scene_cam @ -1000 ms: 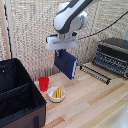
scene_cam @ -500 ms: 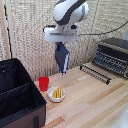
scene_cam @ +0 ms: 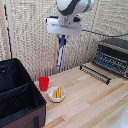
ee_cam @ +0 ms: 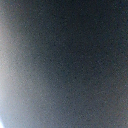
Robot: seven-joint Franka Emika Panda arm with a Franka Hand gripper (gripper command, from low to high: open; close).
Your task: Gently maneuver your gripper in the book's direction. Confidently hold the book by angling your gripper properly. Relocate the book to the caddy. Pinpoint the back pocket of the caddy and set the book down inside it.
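High above the wooden table, my white gripper (scene_cam: 62, 37) is shut on the book (scene_cam: 60, 52), a thin navy hardcover hanging edge-on below the fingers. It hangs above and behind the red cup, well to the exterior view's right of the caddy (scene_cam: 20, 107). The caddy is a large brown box at the exterior view's left with a black inner wall (scene_cam: 15, 92) and a small black tag (scene_cam: 36, 121). Its back pocket (scene_cam: 10, 75) lies open at the far side. The wrist view shows only a dark blurred surface filling the picture.
A red cup (scene_cam: 44, 83) and a white bowl (scene_cam: 56, 94) holding yellow pieces stand on the table just beside the caddy. A black toaster oven (scene_cam: 113, 56) with a pulled-out rack (scene_cam: 96, 73) sits at the exterior view's right. A reed screen forms the backdrop.
The arm has risen with the book. The book has turned from broadside to nearly edge-on.
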